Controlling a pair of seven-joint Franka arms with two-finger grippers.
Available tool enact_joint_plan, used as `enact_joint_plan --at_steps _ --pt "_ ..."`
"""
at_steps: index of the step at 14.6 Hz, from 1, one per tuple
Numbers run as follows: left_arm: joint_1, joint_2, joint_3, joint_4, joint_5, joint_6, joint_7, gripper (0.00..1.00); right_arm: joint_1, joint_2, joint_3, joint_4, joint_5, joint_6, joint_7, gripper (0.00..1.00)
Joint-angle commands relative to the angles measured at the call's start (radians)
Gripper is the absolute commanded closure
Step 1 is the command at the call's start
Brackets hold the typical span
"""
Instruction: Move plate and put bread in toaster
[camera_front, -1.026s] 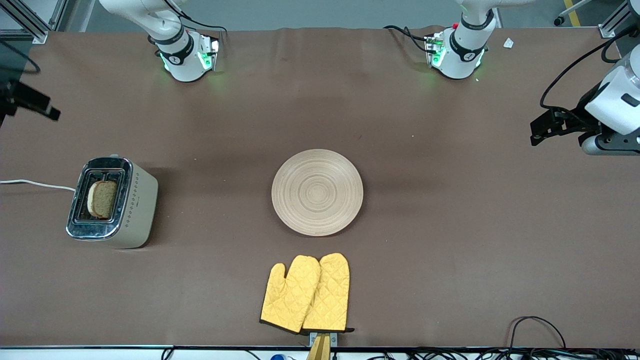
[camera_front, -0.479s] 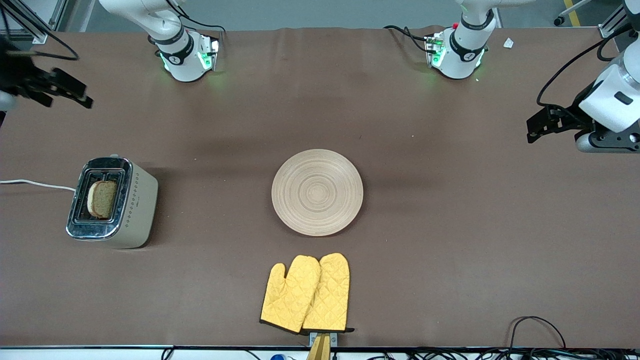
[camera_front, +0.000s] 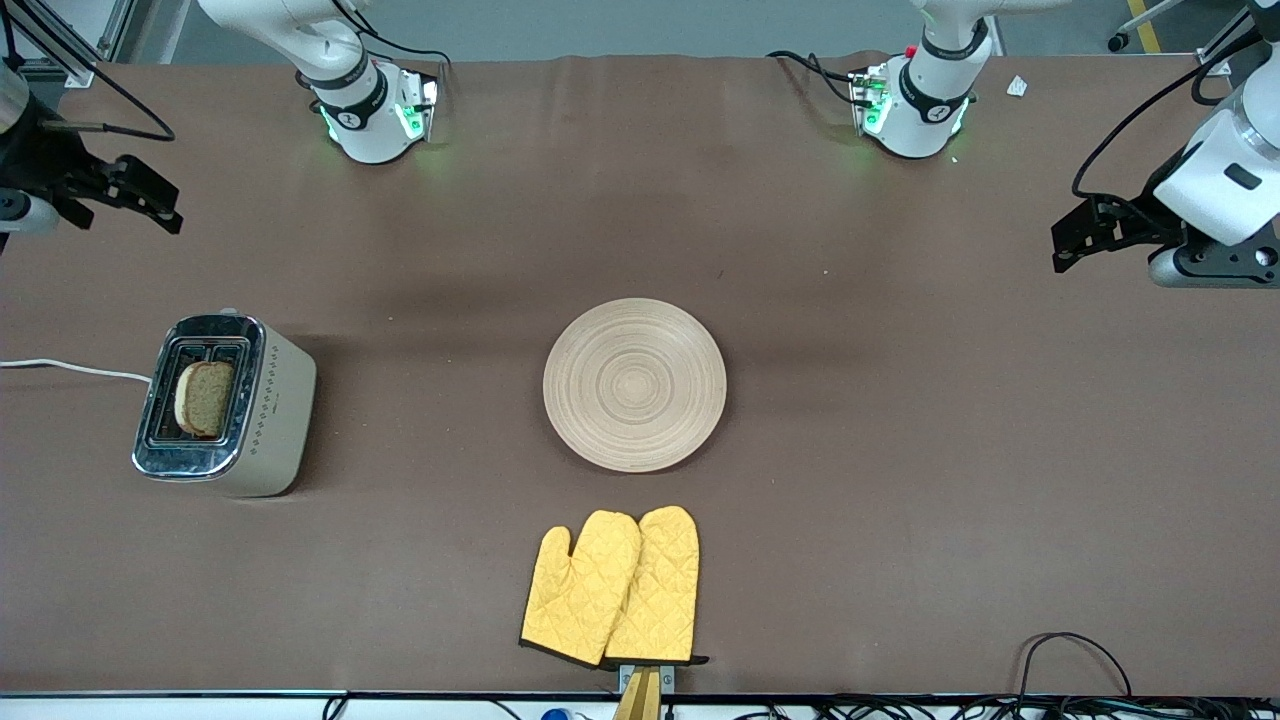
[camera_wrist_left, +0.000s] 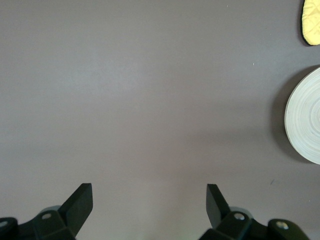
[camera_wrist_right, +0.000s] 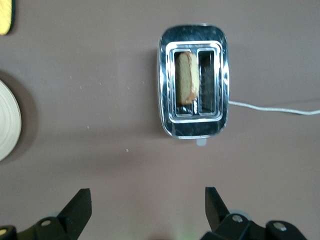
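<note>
one slice of bread (camera_front: 205, 397) stands in the toaster (camera_front: 226, 405). both end effectors, left (camera_front: 1085, 232) and right (camera_front: 140, 197), hang open and empty over the surface's (camera_front: 900, 450) ends. the plate (camera_front: 634, 384) lies mid-surface.

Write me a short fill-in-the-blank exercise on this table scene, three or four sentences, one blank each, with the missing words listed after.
1. The brown-crusted slice of bread stands in a slot of the boxy cream toaster with the chrome top, whose other slot is ____.
2. The round pale wooden plate has ____ on it.
3. The pair of quilted oven mitts, nearer the front camera than the plate, is coloured ____.
4. The left gripper and the right gripper both have their fingers ____.

Missing words: empty; nothing; yellow; open
</note>
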Motion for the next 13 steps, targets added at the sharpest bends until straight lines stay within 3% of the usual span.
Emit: enact_joint_plan --at_steps 1,10,11,12,13 --pt "0.008 -0.08 -0.003 -0.087 -0.004 0.011 0.011 0.0 -0.04 -0.004 -0.002 0.007 -0.011 -0.004 -0.008 0.0" --pt "-0.001 -0.054 -0.001 -0.024 -0.002 0.004 0.033 0.0 -0.077 0.033 0.006 0.062 -0.007 0.004 -0.077 0.0" --pt "0.001 -0.054 -0.001 -0.024 -0.002 0.002 0.034 0.0 -0.152 0.038 0.036 0.064 0.005 0.006 -0.082 0.0" --pt "0.002 -0.054 -0.001 -0.023 -0.002 0.004 0.034 0.0 -0.239 0.038 0.112 0.062 0.042 0.012 -0.086 0.0" --pt "0.004 -0.053 -0.001 -0.021 -0.004 0.004 0.034 0.0 -0.287 0.041 0.134 0.064 0.064 0.013 -0.086 0.0"
